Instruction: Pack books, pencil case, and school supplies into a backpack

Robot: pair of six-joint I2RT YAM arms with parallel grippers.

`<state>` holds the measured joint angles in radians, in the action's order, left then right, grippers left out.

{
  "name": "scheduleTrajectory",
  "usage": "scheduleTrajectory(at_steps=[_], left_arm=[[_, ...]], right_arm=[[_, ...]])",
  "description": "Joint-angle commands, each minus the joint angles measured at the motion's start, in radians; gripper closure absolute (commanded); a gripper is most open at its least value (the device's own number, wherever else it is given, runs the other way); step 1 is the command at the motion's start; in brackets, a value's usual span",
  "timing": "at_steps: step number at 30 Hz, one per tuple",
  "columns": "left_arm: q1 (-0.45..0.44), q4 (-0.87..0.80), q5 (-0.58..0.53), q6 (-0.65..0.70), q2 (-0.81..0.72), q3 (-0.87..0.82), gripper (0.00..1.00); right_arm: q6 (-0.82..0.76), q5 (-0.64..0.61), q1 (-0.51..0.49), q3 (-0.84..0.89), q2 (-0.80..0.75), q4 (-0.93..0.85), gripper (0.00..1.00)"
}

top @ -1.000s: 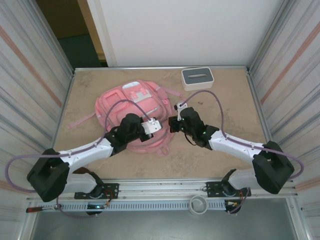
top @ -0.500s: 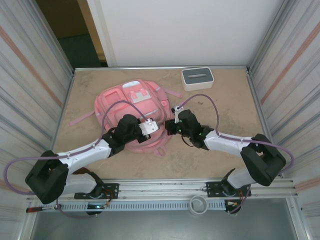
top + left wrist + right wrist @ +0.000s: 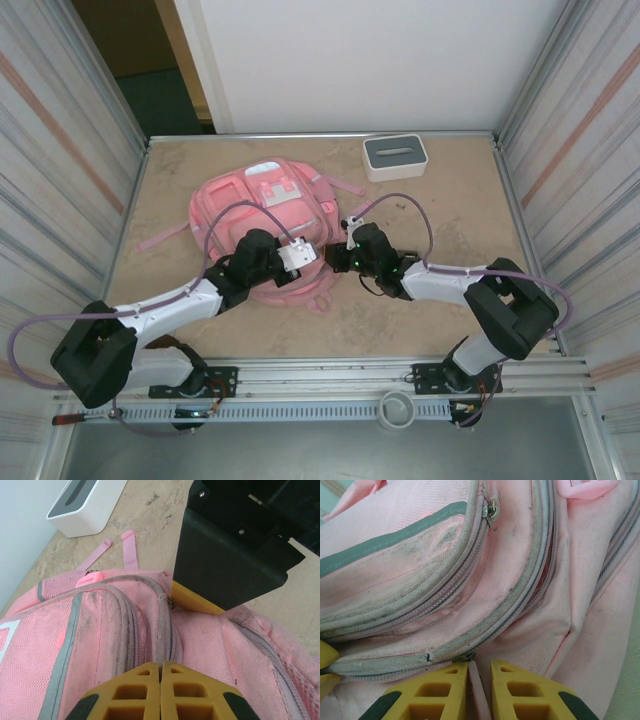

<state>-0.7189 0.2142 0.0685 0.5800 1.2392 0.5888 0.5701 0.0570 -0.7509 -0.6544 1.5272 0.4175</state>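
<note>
The pink backpack [image 3: 262,205] lies flat in the middle of the table. My left gripper [image 3: 312,252] is at its near right corner. In the left wrist view, this left gripper [image 3: 161,669] is shut, its yellow fingertips meeting over a zip seam of the backpack [image 3: 100,630]. My right gripper [image 3: 334,259] faces it, close by. In the right wrist view, the right gripper [image 3: 479,672] is open by a narrow gap. A pink zip pull tab [image 3: 476,682] lies in that gap against the left finger, just below a metal slider [image 3: 464,656]. The books, pencil case and school supplies are out of view.
A white box with a grey slotted top [image 3: 395,157] stands at the back right of the table, also in the left wrist view [image 3: 85,505]. Pink straps [image 3: 160,240] trail off the backpack to the left. Corrugated walls close in both sides.
The right arm's elbow has folded in and its gripper has slid a little left onto the backpack's corner. Its jaws have parted from shut. The left gripper has hardly moved.
</note>
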Motion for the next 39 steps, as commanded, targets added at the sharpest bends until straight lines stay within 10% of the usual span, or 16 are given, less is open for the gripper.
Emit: scheduleTrajectory(at_steps=[1, 20, 33, 39], left_arm=[[0.015, 0.046, -0.02, -0.005, -0.047, -0.003, 1.0], [0.21, 0.022, 0.091, -0.089, -0.201, -0.092, 1.0], [0.002, -0.065, 0.065, 0.022, -0.222, -0.004, 0.46], [-0.028, -0.073, 0.022, 0.047, -0.17, 0.018, 0.44]], right_arm=[[0.025, -0.03, 0.007, 0.022, 0.014, -0.011, 0.86], [-0.012, -0.057, 0.055, -0.036, -0.162, -0.148, 1.0], [-0.054, -0.075, -0.099, -0.064, -0.294, -0.122, 1.0], [-0.07, -0.062, -0.152, -0.091, -0.288, -0.101, 1.0]])
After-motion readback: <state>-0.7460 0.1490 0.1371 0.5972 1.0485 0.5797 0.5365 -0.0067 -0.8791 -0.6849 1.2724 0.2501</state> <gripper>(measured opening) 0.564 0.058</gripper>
